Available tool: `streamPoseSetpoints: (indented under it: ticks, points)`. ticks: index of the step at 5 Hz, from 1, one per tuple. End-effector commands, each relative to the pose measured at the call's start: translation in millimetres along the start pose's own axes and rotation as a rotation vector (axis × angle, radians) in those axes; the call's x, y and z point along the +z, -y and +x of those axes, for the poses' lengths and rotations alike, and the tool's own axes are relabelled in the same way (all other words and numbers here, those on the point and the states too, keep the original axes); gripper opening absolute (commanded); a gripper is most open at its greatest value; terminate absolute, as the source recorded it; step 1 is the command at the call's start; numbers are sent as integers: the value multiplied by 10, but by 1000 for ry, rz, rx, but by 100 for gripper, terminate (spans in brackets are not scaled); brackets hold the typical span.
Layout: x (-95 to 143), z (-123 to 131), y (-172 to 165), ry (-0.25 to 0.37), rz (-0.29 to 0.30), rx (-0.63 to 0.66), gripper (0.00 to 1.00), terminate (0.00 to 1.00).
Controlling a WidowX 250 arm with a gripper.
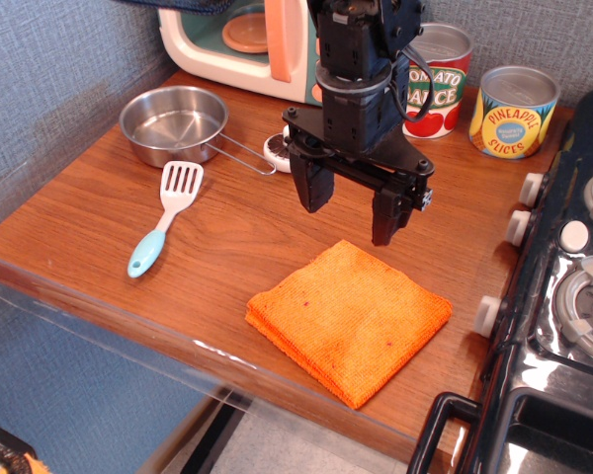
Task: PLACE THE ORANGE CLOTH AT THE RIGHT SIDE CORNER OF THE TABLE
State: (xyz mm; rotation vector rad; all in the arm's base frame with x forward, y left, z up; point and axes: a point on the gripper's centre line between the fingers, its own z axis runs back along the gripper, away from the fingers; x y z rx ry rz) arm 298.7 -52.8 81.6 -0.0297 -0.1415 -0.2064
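You've got the orange cloth (348, 319) lying flat near the front right corner of the table (227, 247), folded into a square and turned like a diamond, one point reaching almost to the rounded glossy front edge. Its weave is nubby, fuzzy microfibre, bright orange, with a doubled fold showing along the lower left side. Nothing is touching it.

Your gripper (352, 209) hangs just behind and above the cloth, black and blocky, its two fingers spread wide apart and holding nothing. The fingertips point down at bare wood, clear of the fabric.

The tabletop under all this is brown wood grain with a shine along the front lip.

Look to your right: a black toy stove (563, 296) sits against the table's side, with white knobs facing the cloth and round grey burners on top.

Behind the arm, two tins stand upright by the wall: a red tomato sauce can (440, 81), partly hidden by the arm, and a yellow pineapple slices can (513, 113), both with closed metal tops.

To the left, you have a shiny steel pan (173, 124) with a thin wire handle, and its bowl holds nothing. Beside that handle sits a small white and dark mushroom toy (276, 148). In front of the pan lies a slotted spatula (166, 229), white head, pale blue handle.

At the back, a cream and mint toy microwave (242, 44) shows an orange disc behind its window.
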Motion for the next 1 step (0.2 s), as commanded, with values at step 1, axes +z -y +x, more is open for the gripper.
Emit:
streamPoseSetpoints:
  ticks: [1]
  points:
    - [147,72,-52,48,2,4,100,100]
